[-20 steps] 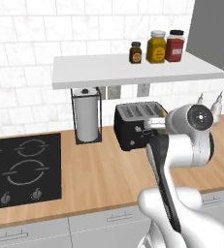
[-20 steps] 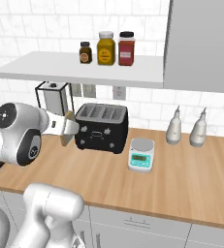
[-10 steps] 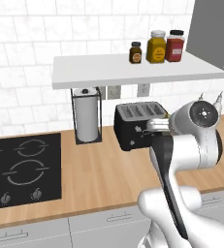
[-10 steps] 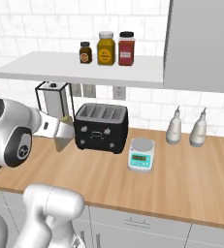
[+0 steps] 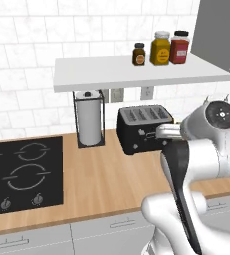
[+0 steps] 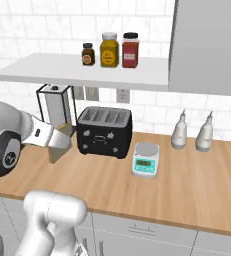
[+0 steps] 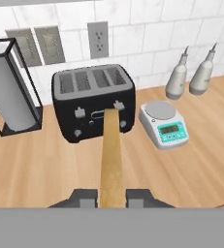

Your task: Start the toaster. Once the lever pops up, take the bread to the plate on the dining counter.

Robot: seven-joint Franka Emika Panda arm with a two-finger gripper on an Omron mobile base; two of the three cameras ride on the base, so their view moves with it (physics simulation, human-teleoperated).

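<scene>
Left base: toaster [image 5: 145, 128] on counter [image 5: 101, 179] beside towel roll [image 5: 89, 123]; 3 jars [image 5: 160, 48] on shelf.
Right base: bread [image 6: 60, 142] just left of toaster, scale [image 6: 146, 159] to its right.
Hand view: hand [image 7: 112, 197] pinching bread edge-on, in front of toaster; slots look empty.

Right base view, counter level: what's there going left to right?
Paper towel holder → bread in the gripper → toaster → scale → two pale bottles.
</scene>
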